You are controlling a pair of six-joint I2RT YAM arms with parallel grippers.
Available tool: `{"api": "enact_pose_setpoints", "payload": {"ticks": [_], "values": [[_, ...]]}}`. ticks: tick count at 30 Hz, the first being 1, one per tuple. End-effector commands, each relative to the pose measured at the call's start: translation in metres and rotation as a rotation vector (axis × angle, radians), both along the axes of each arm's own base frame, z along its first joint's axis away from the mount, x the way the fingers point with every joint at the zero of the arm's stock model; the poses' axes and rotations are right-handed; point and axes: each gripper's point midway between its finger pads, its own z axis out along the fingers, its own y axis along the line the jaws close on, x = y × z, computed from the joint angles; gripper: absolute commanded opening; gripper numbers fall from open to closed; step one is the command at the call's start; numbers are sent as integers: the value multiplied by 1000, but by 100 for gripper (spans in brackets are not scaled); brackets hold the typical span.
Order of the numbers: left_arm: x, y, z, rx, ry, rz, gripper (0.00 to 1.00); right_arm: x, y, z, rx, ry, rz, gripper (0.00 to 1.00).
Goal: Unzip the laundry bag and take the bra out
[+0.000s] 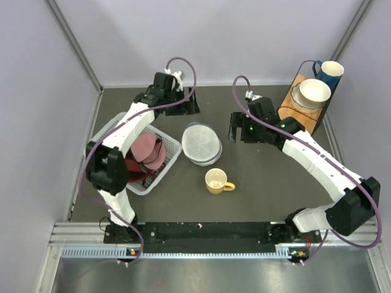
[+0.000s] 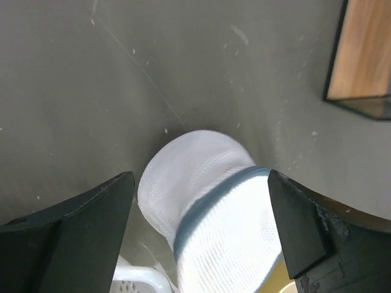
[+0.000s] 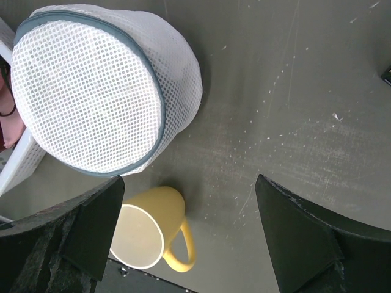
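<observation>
The laundry bag (image 1: 201, 143), a round white mesh pod with a grey-blue zip band, lies on the dark table between the two arms. It shows in the left wrist view (image 2: 208, 201) and the right wrist view (image 3: 91, 91); the mesh hides its inside. My left gripper (image 1: 183, 111) (image 2: 201, 177) hangs open just beyond the bag's far side, apart from it. To the bag's right, my right gripper (image 1: 237, 133) (image 3: 190, 180) is open over bare table. A pink and maroon garment with round cups (image 1: 146, 149), seemingly the bra, lies in the basket.
A white lattice basket (image 1: 166, 168) stands left of the bag, touching or nearly touching it. A yellow mug (image 1: 217, 180) (image 3: 143, 235) sits just in front of the bag. At the back right, a wooden stand (image 1: 299, 110) carries a white bowl (image 1: 314, 91) and a blue mug (image 1: 330, 72).
</observation>
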Motion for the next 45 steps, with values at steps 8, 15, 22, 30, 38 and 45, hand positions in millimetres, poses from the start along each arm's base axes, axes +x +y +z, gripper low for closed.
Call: {"api": "enact_pose_setpoints", "payload": {"ticks": [8,15,22,30,38,45], "values": [[-41,-42,-32,-93,158,-377,0,-2,15,10,39,-32,55,90],[-18,-55,16,-288,142,-277,0,2,19,7,32,-23,65,90],[5,-54,64,-699,46,-44,0,9,27,15,47,-32,59,90],[-2,-14,11,-745,168,162,23,8,19,16,22,-57,48,90],[-23,10,3,-445,159,150,64,16,46,-15,108,49,36,91],[-24,10,-14,-313,196,55,65,25,77,-36,186,118,65,91]]}}
